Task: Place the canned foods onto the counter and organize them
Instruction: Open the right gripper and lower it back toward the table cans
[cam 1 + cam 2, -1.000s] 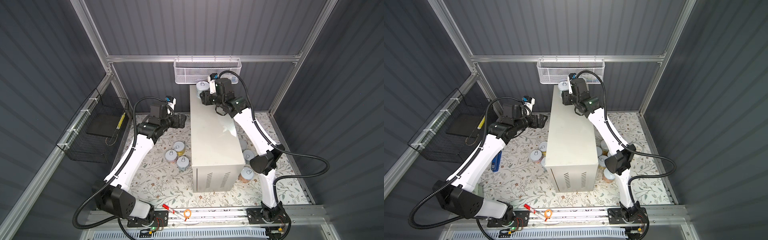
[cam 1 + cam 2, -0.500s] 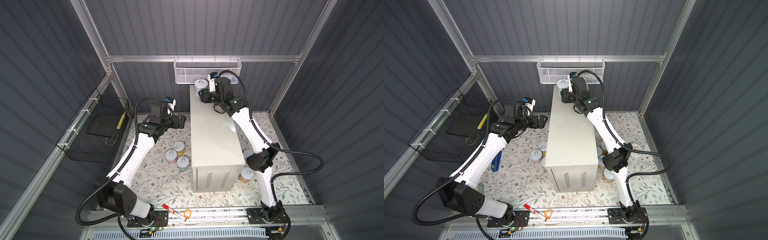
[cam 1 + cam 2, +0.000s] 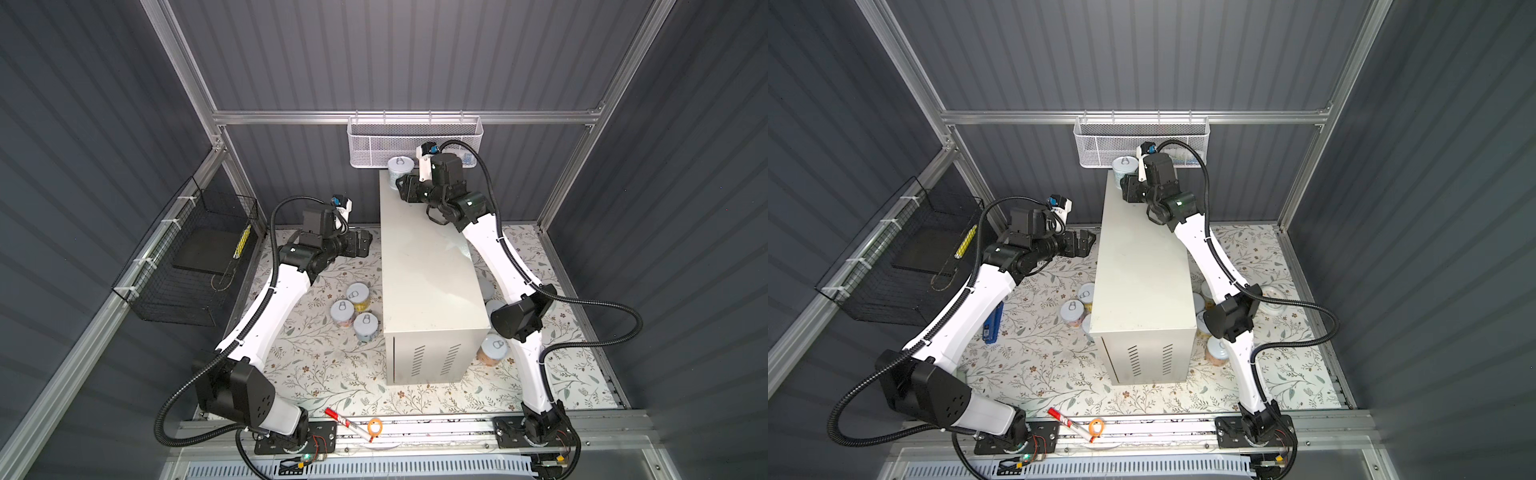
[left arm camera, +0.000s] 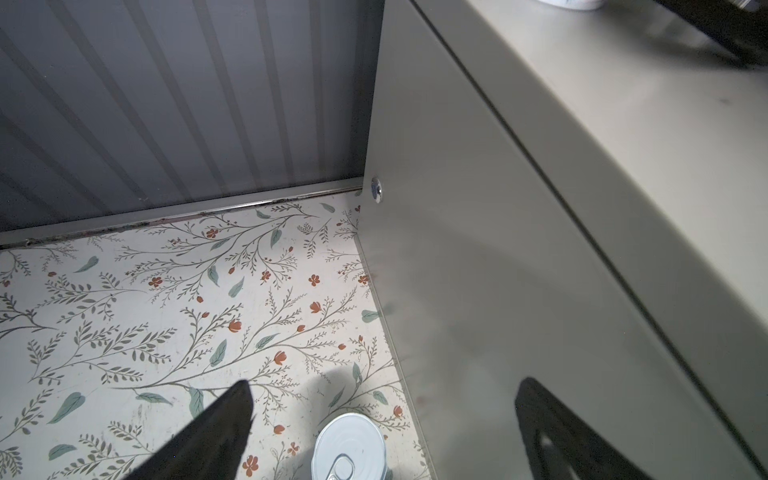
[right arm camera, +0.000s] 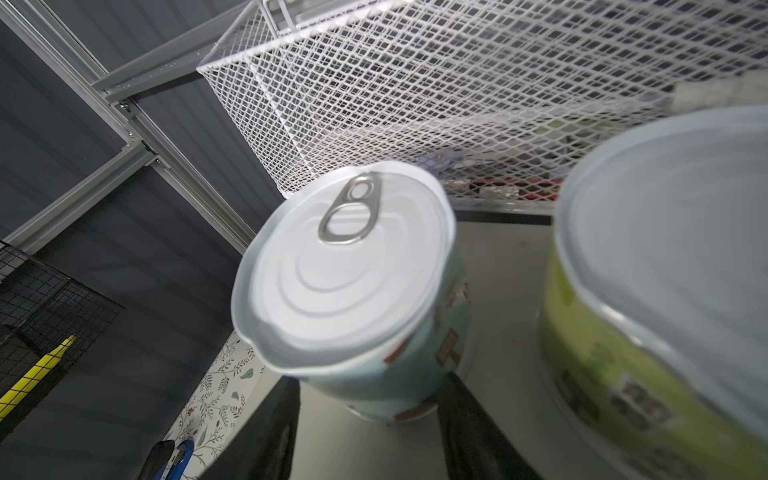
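The counter (image 3: 428, 282) (image 3: 1142, 282) is a long cream box standing on the floral surface. At its far end my right gripper (image 3: 402, 189) (image 5: 370, 386) is shut on a pale blue can (image 3: 401, 169) (image 5: 349, 274), one finger on each side of its base. The can rests on the top. A green can (image 5: 665, 291) stands right beside it. My left gripper (image 3: 365, 245) (image 4: 384, 419) hangs open left of the counter, above a silver-lidded can (image 4: 347, 446). Three cans (image 3: 355, 309) stand left of the counter, and several more (image 3: 1208, 320) stand to its right.
A white mesh basket (image 3: 415, 141) hangs on the back wall just above the counter's far end. A black wire basket (image 3: 195, 257) is fixed to the left wall. A blue object (image 3: 992, 324), a red marker (image 3: 347, 422) and an orange ring (image 3: 375, 426) lie near the front.
The right arm's elbow has drawn slightly toward the counter, while the pale blue can in its grip stays at the far end. The left gripper has barely moved.
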You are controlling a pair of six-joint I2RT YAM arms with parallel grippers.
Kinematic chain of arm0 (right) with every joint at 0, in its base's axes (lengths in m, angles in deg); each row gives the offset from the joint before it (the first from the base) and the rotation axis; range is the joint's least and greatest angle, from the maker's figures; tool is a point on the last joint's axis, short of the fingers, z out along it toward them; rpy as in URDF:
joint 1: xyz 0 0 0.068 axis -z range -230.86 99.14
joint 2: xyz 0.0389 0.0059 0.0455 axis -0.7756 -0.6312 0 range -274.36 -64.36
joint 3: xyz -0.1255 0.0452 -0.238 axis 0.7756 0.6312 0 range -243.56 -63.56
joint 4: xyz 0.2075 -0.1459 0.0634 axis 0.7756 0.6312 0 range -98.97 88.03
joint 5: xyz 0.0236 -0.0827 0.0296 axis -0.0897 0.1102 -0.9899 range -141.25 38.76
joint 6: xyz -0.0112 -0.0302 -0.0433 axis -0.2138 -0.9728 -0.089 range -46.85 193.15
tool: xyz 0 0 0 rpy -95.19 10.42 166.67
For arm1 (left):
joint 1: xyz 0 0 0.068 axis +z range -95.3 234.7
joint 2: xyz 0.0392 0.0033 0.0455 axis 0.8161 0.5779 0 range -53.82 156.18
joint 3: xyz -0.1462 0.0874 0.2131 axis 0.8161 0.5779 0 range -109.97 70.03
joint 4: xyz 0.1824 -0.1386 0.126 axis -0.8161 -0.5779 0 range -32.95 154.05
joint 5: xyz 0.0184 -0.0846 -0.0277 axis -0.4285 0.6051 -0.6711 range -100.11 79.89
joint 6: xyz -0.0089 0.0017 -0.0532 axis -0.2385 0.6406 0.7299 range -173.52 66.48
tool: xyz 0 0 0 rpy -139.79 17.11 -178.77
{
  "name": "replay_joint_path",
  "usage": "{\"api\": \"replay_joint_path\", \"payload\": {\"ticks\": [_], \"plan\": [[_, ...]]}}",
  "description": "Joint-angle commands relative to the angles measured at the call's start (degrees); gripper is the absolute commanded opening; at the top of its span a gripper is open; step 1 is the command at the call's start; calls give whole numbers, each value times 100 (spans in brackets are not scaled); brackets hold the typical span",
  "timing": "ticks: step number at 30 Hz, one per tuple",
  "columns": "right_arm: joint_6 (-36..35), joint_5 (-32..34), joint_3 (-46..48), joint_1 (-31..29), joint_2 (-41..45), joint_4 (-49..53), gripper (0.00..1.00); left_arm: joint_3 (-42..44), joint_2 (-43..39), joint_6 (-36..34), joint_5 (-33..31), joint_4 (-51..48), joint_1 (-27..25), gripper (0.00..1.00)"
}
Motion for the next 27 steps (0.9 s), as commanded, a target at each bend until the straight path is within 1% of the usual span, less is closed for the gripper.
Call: {"api": "replay_joint_path", "payload": {"ticks": [1, 4, 7, 8, 11, 16, 21, 24, 27], "plan": [[43, -236, -103, 15, 68, 47, 55, 95, 17, 103, 101, 84, 53, 99], [-73, -212, 30, -27, 385, 182, 56, 202, -91, 181, -14, 126, 53, 99], [-259, -94, 197, -126, 877, 328, 57, 375, -273, 282, -109, 224, 53, 99], [-346, -31, 314, -175, 1080, 374, 58, 633, -350, 331, -149, 255, 53, 99], [-569, 135, 851, -321, 1813, 417, 60, 917, -574, 427, -185, 290, 53, 99], [-765, 465, 2376, -474, 3327, 259, 68, 1477, -1003, 627, -256, 261, 44, 97], [-862, 1186, 4556, -466, 5059, -57, 78, 2191, -1632, 909, -318, 107, 27, 97], [-843, 1715, 5600, -393, 5980, 138, 84, 2587, -2011, 1076, -417, -61, -105, 96], [-619, 2093, 6428, -209, 6773, 516, 87, 2859, -2324, 1217, -742, -305, -420, 96]]}}
